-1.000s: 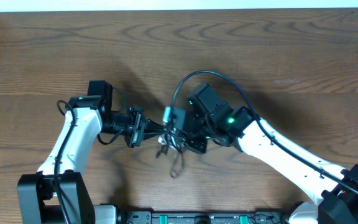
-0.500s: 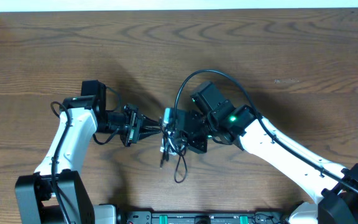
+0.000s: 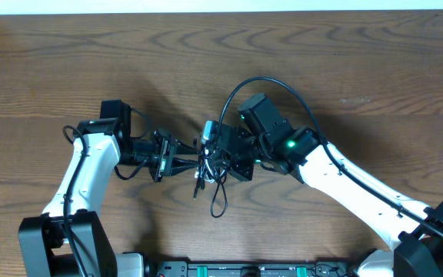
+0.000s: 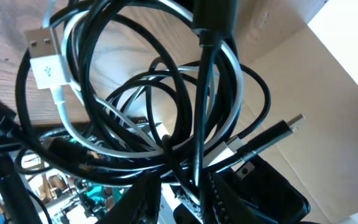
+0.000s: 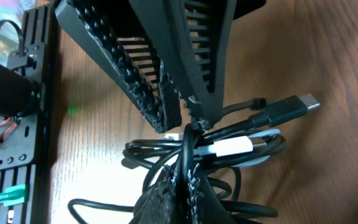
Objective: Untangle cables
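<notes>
The cables [image 3: 211, 175] are a small tangle of black cords and one white cord, held well above the wooden table between the two arms, with a loop [image 3: 219, 204] hanging toward the front. My left gripper [image 3: 193, 163] reaches in from the left. In the left wrist view its jaws [image 4: 182, 182] stand slightly apart, and one black strand [image 4: 196, 168] passes between them. The white plug [image 4: 45, 65] and a black plug [image 4: 278, 134] stick out of the tangle. My right gripper [image 5: 182, 182] is shut on a black strand [image 5: 186, 155], just under the white plug [image 5: 232, 148].
The left gripper's ribbed fingers [image 5: 142, 74] fill the top of the right wrist view, close to the right jaws. The right arm's thick black wire [image 3: 261, 81] arcs over the tangle. An equipment rack [image 3: 244, 269] runs along the table's front edge.
The left jaws, shut a second ago, have parted a little, and the left arm drew back leftward. The right gripper shifted slightly left with the tangle, and the hanging loop swung.
</notes>
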Robot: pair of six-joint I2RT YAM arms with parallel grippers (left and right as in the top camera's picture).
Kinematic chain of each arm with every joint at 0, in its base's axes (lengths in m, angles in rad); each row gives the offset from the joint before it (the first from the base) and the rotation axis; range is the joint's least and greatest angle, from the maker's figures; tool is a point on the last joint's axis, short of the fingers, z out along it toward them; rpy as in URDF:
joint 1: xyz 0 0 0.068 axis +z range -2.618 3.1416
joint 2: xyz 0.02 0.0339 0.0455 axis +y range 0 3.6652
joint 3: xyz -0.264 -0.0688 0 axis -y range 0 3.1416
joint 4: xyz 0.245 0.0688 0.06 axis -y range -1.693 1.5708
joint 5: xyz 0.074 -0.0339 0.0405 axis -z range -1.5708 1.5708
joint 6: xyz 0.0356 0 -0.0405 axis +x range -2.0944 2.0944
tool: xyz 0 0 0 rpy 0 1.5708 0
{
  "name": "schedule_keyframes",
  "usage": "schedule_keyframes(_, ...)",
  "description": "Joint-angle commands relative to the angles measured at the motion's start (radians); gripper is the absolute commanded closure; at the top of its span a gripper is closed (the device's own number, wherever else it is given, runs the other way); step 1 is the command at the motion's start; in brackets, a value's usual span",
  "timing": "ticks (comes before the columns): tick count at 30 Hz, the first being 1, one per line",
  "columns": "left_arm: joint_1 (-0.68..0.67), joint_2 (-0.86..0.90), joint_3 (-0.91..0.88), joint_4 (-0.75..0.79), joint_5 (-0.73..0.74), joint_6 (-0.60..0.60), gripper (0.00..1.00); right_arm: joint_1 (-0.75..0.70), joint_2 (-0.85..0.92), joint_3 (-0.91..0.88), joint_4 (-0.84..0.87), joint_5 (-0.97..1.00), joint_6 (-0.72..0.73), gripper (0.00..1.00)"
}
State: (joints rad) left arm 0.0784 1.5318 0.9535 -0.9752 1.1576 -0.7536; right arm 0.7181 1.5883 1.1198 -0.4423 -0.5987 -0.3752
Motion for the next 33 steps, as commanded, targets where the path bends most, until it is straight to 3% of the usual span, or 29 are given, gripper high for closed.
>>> schedule_keyframes(1,0.003,0.004,-0.001,-0.011,0.013,0.02,0.74,-0.004,-0.018,0.004,0.027,-0.062,0.024,0.99)
schedule_keyframes(7,0.003,0.004,-0.001,-0.012,0.014,0.019,0.75,-0.004,-0.018,0.004,0.05,-0.078,0.05,0.99)
schedule_keyframes(13,0.003,0.004,-0.001,-0.012,0.014,0.019,0.92,0.003,-0.018,0.004,0.043,-0.077,0.05,0.99)
schedule_keyframes(25,0.004,0.004,-0.001,-0.011,0.014,0.02,0.93,0.003,-0.018,0.004,-0.039,0.068,0.045,0.99)
schedule_keyframes(28,0.004,0.004,-0.001,-0.01,0.013,0.02,0.93,0.003,-0.018,0.004,-0.071,0.07,0.044,0.75)
schedule_keyframes(33,0.004,0.004,-0.001,-0.003,0.013,0.02,0.93,0.003,-0.018,0.004,-0.089,0.069,0.041,0.63)
